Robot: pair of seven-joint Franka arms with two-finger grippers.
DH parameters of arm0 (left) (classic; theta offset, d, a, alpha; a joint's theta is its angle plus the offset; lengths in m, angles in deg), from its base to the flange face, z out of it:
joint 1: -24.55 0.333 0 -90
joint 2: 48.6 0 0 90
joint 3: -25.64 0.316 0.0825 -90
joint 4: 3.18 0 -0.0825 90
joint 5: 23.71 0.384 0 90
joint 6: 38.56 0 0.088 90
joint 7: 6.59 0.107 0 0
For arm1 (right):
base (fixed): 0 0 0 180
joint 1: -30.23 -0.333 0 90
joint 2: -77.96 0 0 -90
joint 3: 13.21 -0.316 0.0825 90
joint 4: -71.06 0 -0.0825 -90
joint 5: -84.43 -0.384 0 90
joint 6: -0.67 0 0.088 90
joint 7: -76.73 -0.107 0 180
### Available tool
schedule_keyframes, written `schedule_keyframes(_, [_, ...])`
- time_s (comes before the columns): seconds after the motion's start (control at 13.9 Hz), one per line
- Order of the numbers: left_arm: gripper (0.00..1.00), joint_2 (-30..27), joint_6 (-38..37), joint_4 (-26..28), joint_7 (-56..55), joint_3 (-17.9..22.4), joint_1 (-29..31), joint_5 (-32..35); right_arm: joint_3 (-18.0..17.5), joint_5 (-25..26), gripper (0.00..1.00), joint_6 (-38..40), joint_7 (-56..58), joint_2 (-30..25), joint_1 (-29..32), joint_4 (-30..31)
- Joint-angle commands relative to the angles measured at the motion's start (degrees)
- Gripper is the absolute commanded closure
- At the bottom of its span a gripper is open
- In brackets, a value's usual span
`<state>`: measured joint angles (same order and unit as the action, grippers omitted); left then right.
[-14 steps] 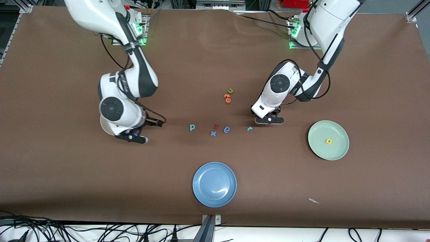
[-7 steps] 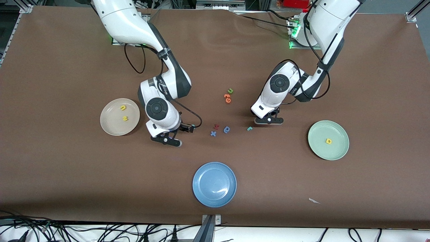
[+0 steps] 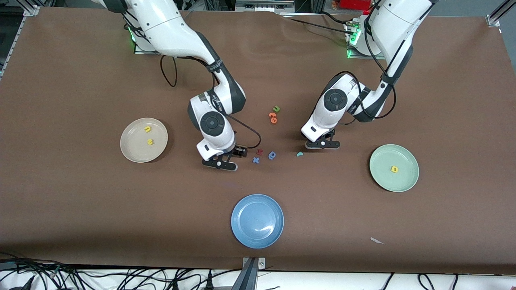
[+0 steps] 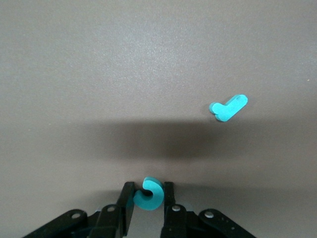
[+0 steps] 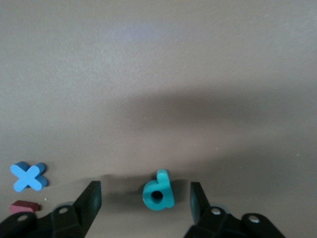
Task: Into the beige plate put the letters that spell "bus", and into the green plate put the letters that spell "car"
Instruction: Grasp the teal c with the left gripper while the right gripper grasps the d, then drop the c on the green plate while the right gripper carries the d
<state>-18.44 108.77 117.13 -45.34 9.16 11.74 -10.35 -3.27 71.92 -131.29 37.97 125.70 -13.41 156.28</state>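
My left gripper [image 3: 322, 145] [image 4: 148, 187] is low at the table and shut on the teal "c" [image 4: 150, 195]. The teal "r" [image 3: 299, 154] [image 4: 228, 107] lies close by on the table. My right gripper [image 3: 221, 163] [image 5: 144, 188] is open, one finger on each side of the teal "b" [image 5: 158, 195], with a gap on both sides. In the front view the "b" is hidden under that hand. The beige plate [image 3: 135, 145] holds a yellow "u" [image 3: 148, 129] and a yellow "s" [image 3: 150, 141]. On the green plate [image 3: 403, 179] sits a yellow "a" [image 3: 394, 169].
Between the arms lie a blue "x" [image 3: 256, 160] [image 5: 28, 176], a red letter [image 3: 260, 152], a blue round letter [image 3: 272, 155], orange letters [image 3: 273, 117] and a green "u" [image 3: 276, 108]. A blue plate [image 3: 257, 220] stands nearer the front camera. A paper scrap [image 3: 377, 241] lies near the front edge.
My right arm has swung from over the beige plate to the middle of the table and now covers the teal "b". The left arm has stayed in place.
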Motion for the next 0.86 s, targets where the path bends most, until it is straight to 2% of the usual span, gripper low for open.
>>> schedule_keyframes(0.0, [0.81,0.78,-0.55,-1.38,-0.63,0.57,0.24,2.11,0.44,-0.32,0.26,0.03,-0.61,1.56,-0.22,-2.34])
schedule_keyframes(0.29, [0.83,0.42,-12.99,-9.37,5.67,0.66,3.13,2.03,0.53,-0.05,0.72,0.29,-0.17,1.48,-0.13,-2.17])
schedule_keyframes(0.5, [0.83,-0.37,-15.67,-11.06,13.75,0.66,8.83,2.03,0.61,-0.05,0.93,0.64,0.0,1.3,-0.22,-1.9])
schedule_keyframes(0.65, [0.83,-0.37,-15.67,-11.06,21.92,0.66,14.19,2.03,0.79,-0.05,0.95,1.17,0.18,0.95,0.13,-1.91])
schedule_keyframes(0.79, [0.83,-0.28,-15.67,-11.75,27.99,0.84,18.85,2.11,1.92,-0.05,0.95,4.93,2.1,-0.54,0.49,-1.91])
